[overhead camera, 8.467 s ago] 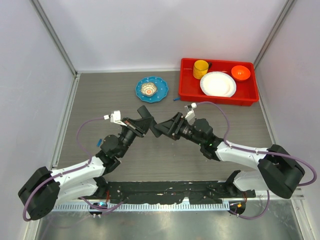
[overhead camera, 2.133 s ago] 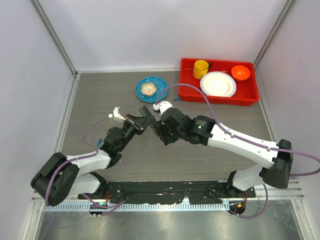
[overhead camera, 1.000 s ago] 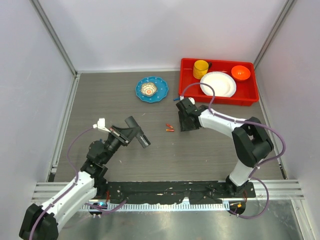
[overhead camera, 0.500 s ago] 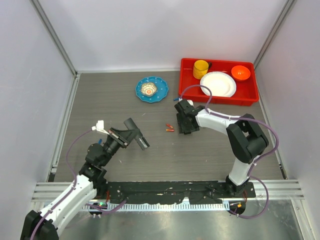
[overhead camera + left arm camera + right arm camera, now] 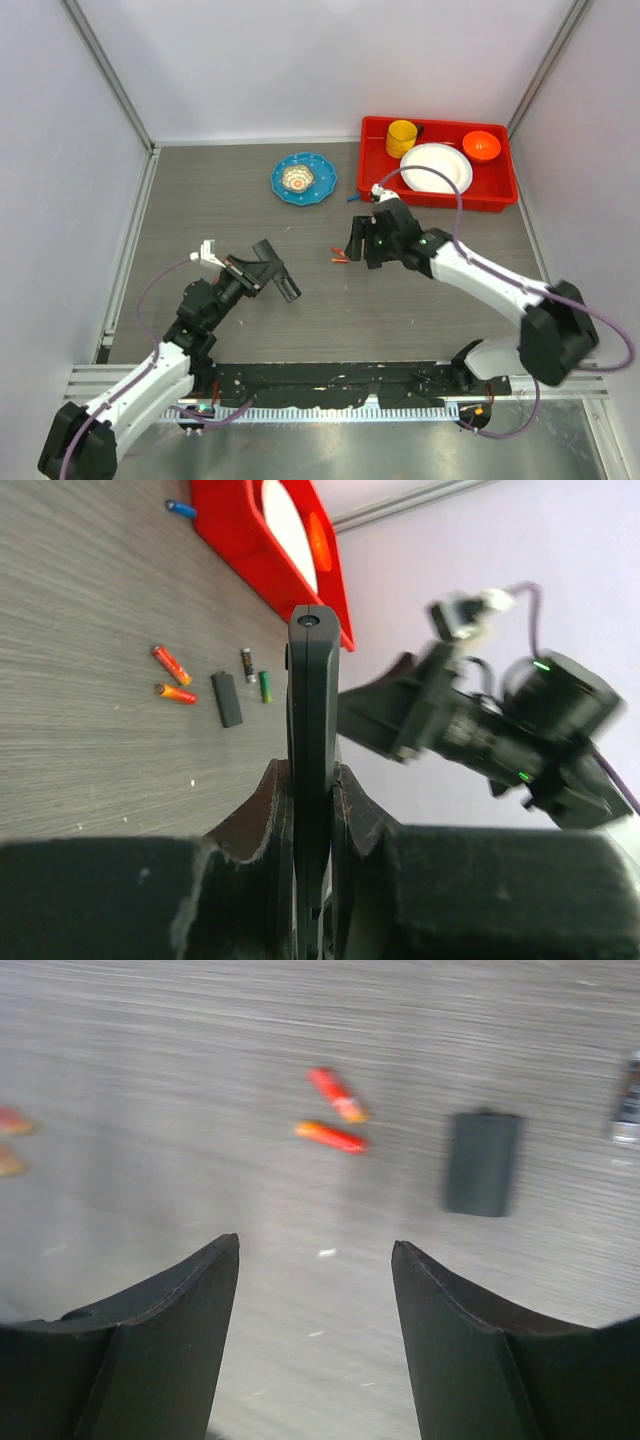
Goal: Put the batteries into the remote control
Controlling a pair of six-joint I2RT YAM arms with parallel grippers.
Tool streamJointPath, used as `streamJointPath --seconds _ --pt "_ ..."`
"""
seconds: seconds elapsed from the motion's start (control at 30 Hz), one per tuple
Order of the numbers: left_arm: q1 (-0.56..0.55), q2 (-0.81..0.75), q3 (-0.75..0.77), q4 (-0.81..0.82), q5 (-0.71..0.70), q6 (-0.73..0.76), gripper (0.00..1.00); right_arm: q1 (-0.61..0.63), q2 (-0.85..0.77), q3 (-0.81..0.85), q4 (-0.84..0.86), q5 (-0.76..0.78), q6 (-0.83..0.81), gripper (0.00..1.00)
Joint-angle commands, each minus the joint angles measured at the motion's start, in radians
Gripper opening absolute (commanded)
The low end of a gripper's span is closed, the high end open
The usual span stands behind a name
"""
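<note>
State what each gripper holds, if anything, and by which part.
Left gripper: the remote control, clamped near its middle, both ends jutting out. Right gripper: open, holding nothing.

Lower end of remote control [image 5: 308, 720] juts out past left gripper [image 5: 310, 775]. Right wrist view edge cuts off blurred grey cylinder [image 5: 628, 1100].
</note>
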Motion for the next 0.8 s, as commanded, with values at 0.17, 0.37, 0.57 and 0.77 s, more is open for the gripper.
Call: streamJointPath --seconds 0.17,0.37,0.57,0.77 --pt "0.005 0.099 0.044 0.186 -0.009 0.011 0.0 0.077 -0.319 -0.343 0.65 -0.443 0.35 0.69" --pt "0.005 0.18 0.065 0.276 0.02 0.01 0.0 0.11 -0.256 -0.41 0.857 -0.527 0.44 0.7" --pt "0.005 0.24 0.068 0.341 0.051 -0.013 0.0 0.138 -0.21 -0.407 0.973 -0.544 0.451 0.71" --pt "0.003 0.273 0.08 0.37 0.087 -0.021 0.0 0.172 -0.141 -0.392 1.04 -0.55 0.462 0.71"
